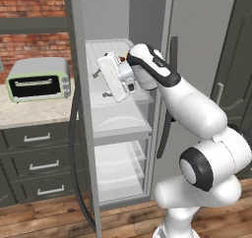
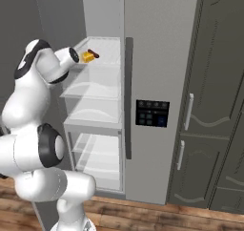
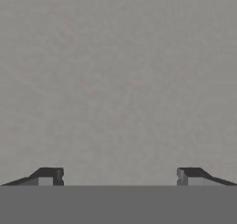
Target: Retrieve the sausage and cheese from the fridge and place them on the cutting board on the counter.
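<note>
In front of the fridge [image 2: 157, 44], gripper [image 3: 119, 177] spread wide, holding nothing. Cheese [image 2: 87, 57] touches sausage [image 2: 94, 53] on top shelf [image 2: 107, 48].

This is a kitchen. A tall grey fridge [image 1: 197, 45] stands open, with white see-through shelves [image 1: 123, 129] inside. To its left, a pale green toaster oven [image 1: 38, 78] sits on a beige speckled stone counter [image 1: 29, 115] over dark grey drawers [image 1: 37, 165], near a red brick wall [image 1: 29, 15].
</note>
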Controlling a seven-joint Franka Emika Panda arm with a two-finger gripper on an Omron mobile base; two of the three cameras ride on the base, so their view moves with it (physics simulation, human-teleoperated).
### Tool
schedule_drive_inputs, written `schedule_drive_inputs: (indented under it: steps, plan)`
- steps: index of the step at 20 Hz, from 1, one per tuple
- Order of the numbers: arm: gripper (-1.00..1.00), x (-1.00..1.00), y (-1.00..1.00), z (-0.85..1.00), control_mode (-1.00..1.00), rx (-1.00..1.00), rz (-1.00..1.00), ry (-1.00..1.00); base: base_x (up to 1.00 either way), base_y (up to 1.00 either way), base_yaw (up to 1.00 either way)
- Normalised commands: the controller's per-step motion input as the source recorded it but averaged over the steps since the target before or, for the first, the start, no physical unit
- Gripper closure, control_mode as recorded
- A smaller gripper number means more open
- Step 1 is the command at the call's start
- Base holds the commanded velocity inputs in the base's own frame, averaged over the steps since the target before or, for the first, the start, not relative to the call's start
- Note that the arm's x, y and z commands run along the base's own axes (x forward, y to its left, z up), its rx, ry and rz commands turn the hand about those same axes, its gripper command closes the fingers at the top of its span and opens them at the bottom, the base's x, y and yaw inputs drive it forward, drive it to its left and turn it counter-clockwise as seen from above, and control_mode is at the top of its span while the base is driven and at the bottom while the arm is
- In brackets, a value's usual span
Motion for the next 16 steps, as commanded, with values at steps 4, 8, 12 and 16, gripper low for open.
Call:
schedule_drive_inputs:
  steps: [4, 8, 12, 16]
  plan:
    - [-1.0, -0.13, -1.0, 0.24, -1.0, -0.15, 0.01, 0.0, 0.0, 0.0, 0.0]
    - [-1.0, -0.66, -0.92, 0.13, -1.0, -0.33, 0.14, -0.19, 0.0, 0.0, 0.0]
    - [-1.0, -0.5, -0.66, -0.18, -1.0, -0.54, 0.28, -0.33, 0.0, 0.0, 0.0]
    - [-1.0, -0.32, -0.78, -0.25, -1.0, -0.54, 0.31, -0.35, 0.0, 0.0, 0.0]
